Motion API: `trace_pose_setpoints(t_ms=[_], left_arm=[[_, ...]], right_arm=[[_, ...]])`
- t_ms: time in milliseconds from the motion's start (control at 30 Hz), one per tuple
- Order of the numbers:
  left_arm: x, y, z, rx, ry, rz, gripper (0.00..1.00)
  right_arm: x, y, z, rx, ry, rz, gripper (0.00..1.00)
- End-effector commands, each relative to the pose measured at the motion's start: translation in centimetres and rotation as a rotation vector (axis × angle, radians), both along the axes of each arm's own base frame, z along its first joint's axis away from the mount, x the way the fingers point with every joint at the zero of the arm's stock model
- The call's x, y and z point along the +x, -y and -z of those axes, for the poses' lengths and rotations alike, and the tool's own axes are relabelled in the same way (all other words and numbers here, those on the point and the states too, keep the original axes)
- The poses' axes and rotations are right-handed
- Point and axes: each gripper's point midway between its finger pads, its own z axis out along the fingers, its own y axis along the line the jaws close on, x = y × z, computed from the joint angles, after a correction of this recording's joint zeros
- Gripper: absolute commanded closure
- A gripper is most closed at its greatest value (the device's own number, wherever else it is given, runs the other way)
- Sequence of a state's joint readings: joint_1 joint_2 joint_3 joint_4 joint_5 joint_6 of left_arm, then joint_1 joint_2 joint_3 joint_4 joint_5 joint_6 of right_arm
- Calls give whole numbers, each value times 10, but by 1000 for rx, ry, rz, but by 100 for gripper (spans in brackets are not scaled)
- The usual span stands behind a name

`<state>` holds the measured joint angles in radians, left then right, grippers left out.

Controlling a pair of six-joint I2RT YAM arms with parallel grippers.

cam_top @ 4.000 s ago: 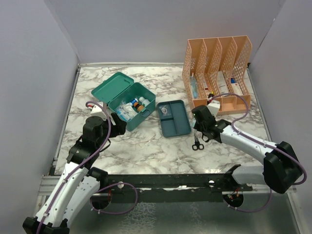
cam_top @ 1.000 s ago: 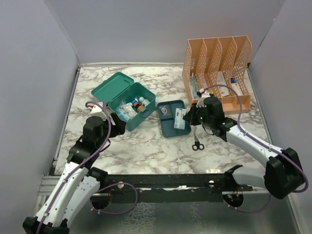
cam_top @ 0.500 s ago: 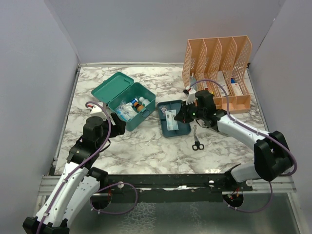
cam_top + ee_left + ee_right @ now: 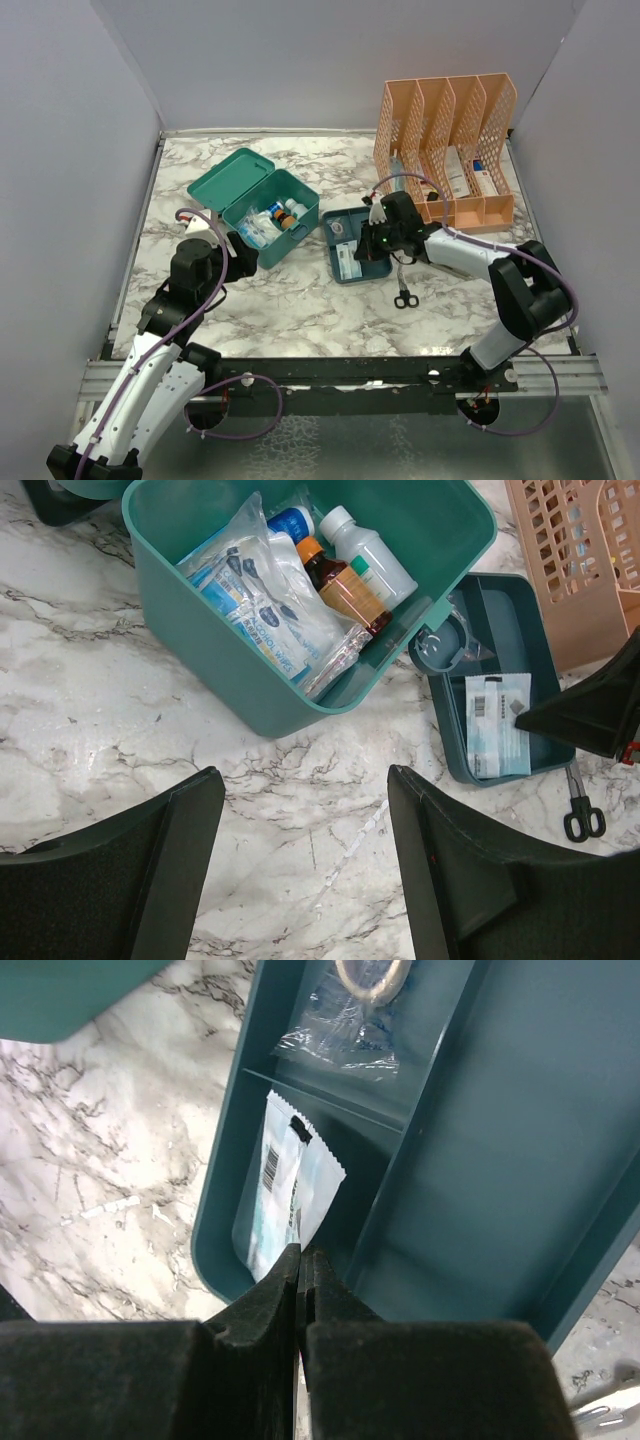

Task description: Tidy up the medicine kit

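table (image 4: pixel 300 305): white and gray stone look, with everything on it.
peach rack (image 4: pixel 445 150): stands at the far right, with boxes in its slots.
medicine kit (image 4: pixel 232 176): green box at the far left middle of the table, with its lid open and tipped back.
tray (image 4: pixel 503 630): green, flat on the table just to the right of the medicine kit, between it and the peach rack.
left gripper (image 4: pixel 305 785): wide open, holds nothing, hangs over bare table by the near side of the medicine kit.
right gripper (image 4: pixel 300 1260): closed tight, pinching the edge of the white packet, low over the tray.
bottles (image 4: pixel 350 565): lying in the medicine kit beside soft packs (image 4: pixel 260 600).
white packet (image 4: pixel 285 1185): in the near left part of the tray.
scissors (image 4: pixel 404 293): black, on the table near the tray.
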<state>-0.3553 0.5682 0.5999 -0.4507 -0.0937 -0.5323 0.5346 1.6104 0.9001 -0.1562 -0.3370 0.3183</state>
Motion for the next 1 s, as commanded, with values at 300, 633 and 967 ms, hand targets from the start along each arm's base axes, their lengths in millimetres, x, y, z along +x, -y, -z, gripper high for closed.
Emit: trace_pose_setpoints(t_ms=[300,633,967], left_arm=[[1,-2,-1,0,11,-12,30],[2,-2,-1,-2,8,-15,30],[3,-2,2,4,-4,-16,30]], right_arm=[[5,-16,16,-53,-15,11,99],[14,-6,-10,-104,62,109,74],[23,-19,-28,-140,125,191,78]])
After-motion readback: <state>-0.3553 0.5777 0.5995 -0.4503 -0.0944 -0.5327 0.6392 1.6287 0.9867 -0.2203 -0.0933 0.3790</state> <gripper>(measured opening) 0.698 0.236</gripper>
